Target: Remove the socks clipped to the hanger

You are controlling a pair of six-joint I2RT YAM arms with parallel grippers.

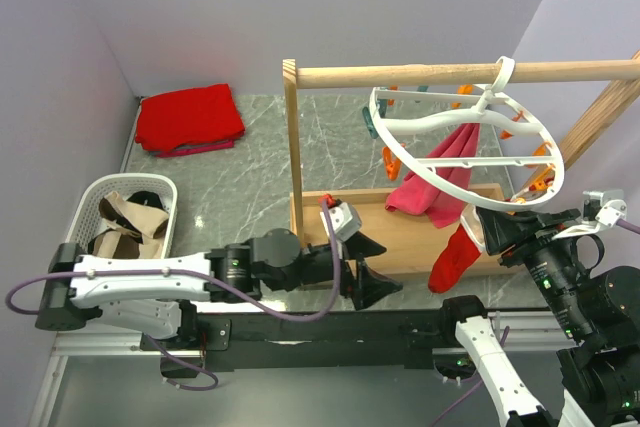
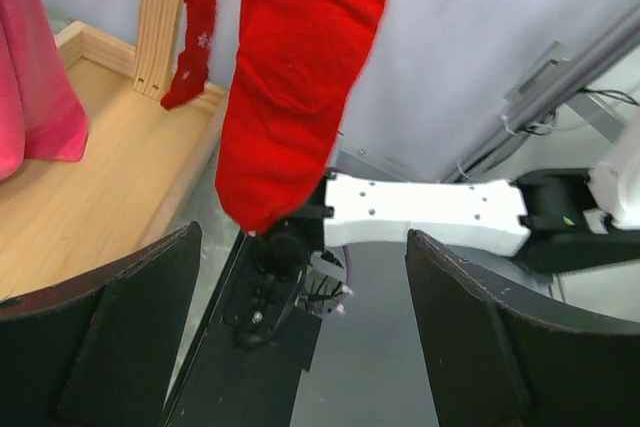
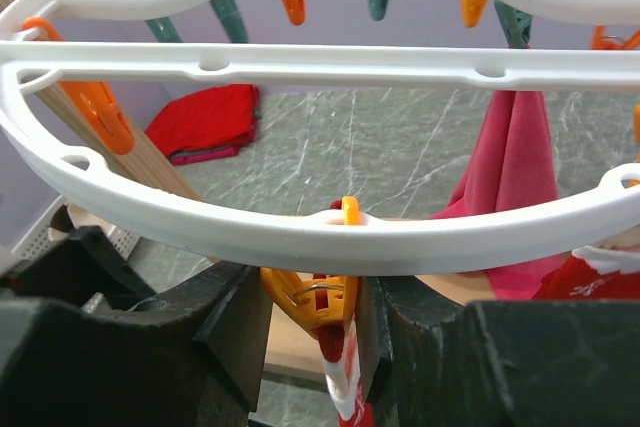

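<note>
The right gripper (image 3: 318, 332) pinches the orange peg (image 3: 300, 297) under the hanger (image 3: 300, 232), presumably to release the red sock (image 2: 295, 97) clipped there. The left gripper (image 2: 302, 247), wide open and empty, sits below, likely to catch it.

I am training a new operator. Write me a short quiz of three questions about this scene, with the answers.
1. True or false: the left arm's fingers hold a sock.
2. What do the right arm's fingers clamp? A. an orange peg under the hanger. B. the wooden rail. C. the pink sock.
3. Fill in: the brown-and-cream socks lie in the white ____.
Key: 1 false, they stand open and empty. 2 A. 3 basket.
</note>
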